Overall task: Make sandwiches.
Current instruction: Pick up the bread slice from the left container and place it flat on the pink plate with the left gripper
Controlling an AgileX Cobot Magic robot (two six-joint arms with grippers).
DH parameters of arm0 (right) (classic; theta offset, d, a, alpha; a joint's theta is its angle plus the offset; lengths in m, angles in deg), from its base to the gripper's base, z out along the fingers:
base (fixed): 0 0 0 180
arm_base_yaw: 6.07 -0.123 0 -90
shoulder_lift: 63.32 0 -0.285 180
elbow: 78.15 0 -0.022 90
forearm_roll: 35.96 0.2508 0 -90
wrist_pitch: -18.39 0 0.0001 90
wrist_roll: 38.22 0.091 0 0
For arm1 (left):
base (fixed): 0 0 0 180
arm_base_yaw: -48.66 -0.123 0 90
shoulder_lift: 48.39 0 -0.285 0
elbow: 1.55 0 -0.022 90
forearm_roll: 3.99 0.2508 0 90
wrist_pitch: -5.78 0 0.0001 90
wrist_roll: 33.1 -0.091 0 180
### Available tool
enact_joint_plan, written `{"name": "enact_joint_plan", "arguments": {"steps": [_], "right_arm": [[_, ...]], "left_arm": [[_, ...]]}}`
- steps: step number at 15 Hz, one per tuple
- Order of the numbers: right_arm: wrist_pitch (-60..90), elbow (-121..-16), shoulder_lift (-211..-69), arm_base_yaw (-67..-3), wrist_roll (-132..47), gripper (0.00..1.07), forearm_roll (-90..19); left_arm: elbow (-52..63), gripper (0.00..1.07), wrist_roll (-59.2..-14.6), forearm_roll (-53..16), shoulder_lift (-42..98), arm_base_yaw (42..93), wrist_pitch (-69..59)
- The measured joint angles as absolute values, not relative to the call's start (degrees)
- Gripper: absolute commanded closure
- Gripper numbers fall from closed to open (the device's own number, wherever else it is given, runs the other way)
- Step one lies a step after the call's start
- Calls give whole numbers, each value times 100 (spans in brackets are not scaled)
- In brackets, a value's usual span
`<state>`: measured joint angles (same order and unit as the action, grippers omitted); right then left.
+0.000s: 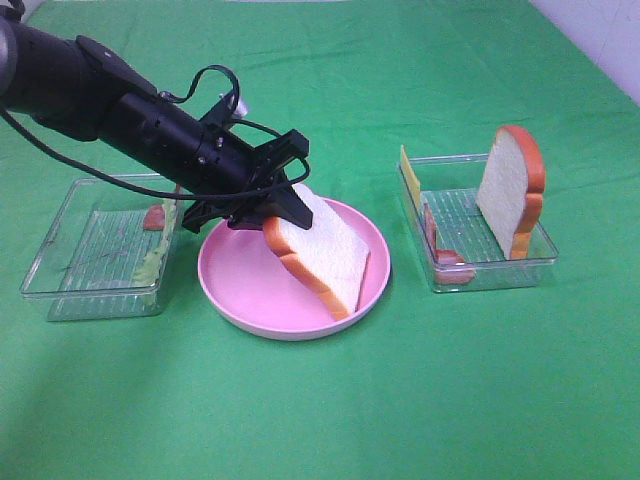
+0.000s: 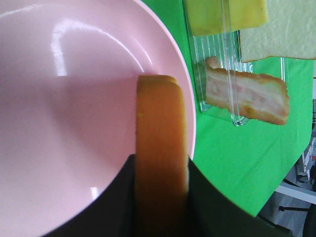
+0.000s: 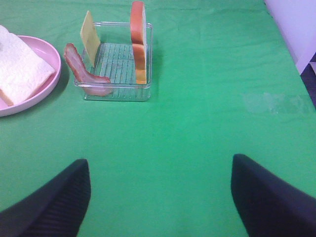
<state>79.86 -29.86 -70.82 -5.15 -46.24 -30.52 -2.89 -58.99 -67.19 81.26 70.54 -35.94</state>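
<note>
Left gripper (image 1: 275,205): jaws clamped on a bread slice (image 1: 325,255), tilted over the pink plate (image 1: 240,295)
Right gripper (image 3: 160,197): jaws wide, nothing between them, above the green table (image 3: 197,138)
Right tray (image 1: 500,268): second slice (image 1: 510,185) upright, cheese (image 1: 409,172) and bacon (image 1: 432,235) at its left end

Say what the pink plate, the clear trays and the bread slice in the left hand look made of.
Pink plate: likely glossy hard plastic, with bright highlights.
Clear trays: transparent ribbed plastic; cloth shows through.
Bread slice in the left hand: matte, perhaps foam or soft plastic.
</note>
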Motion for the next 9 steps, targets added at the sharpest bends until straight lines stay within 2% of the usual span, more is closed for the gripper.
{"name": "enact_joint_plan", "arguments": {"steps": [1, 2, 3, 4, 5, 7, 9], "right_arm": [[7986, -2986, -7082, -515, -4624, 33, -3052], [7986, -2986, -7082, -515, -4624, 33, -3052], [7986, -2986, -7082, -515, -4624, 33, -3052], [7986, -2986, -7082, -515, -4624, 33, -3052], [7986, -2986, -7082, -515, -4624, 33, -3052], [7986, -2986, -7082, -515, -4624, 33, -3052], [7986, -2986, -7082, -515, -4624, 33, -3052]], "left_arm": [[-289, 88, -5899, -6719, 8126, 7054, -3594], [-289, 53, -6031, -6685, 8126, 7054, -3594], [-289, 37, -6106, -6656, 8126, 7054, -3588], [-323, 28, -6180, -6610, 8126, 7054, -3588], [-426, 21, -6312, -6547, 8126, 7054, -3668], [-781, 19, -6398, -6146, 8132, 7054, -3989], [-1188, 19, -6002, -5441, 8132, 7072, -4258]]}}
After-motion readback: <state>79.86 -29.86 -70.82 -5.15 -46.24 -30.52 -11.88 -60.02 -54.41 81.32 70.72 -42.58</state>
